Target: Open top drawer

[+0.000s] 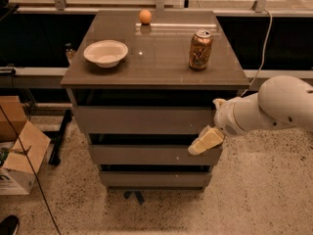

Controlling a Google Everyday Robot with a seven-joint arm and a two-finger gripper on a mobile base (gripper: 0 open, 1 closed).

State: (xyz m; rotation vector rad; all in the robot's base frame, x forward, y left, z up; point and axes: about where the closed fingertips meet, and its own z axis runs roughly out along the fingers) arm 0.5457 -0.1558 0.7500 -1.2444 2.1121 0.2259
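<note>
Rigid, smooth, handleless grey top drawer (144, 120) probably needs hooking by its upper lip. Cream gripper (205, 141) sits by the desk (161, 58)'s front-right corner; it is fully open.

The gripper (206, 141) covers the lower right corner of the top drawer (142, 120). Behind it, the white arm (279, 106) runs off the right edge. Far to its left, a cardboard box (24, 151) is cut by the left edge.

No lettering can be read on the can (200, 49) or the cardboard box (17, 153), lower left. The gripper (206, 139) sits right of centre.
</note>
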